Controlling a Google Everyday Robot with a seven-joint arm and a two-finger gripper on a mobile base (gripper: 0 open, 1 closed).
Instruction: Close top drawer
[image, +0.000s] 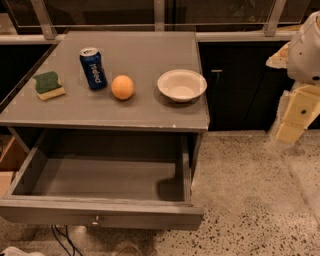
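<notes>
One wide grey top drawer (150, 214) with a small round metal knob (96, 219) stands pulled far out beneath the grey cabinet top (145, 55). The cream gripper (292, 127) hangs well apart at right, fully open. An off-centre push could skew and jam the drawer.

arm (306, 50): white rounded shell | gripper (291, 125), right edge: cream blocks, one dark dot
</notes>
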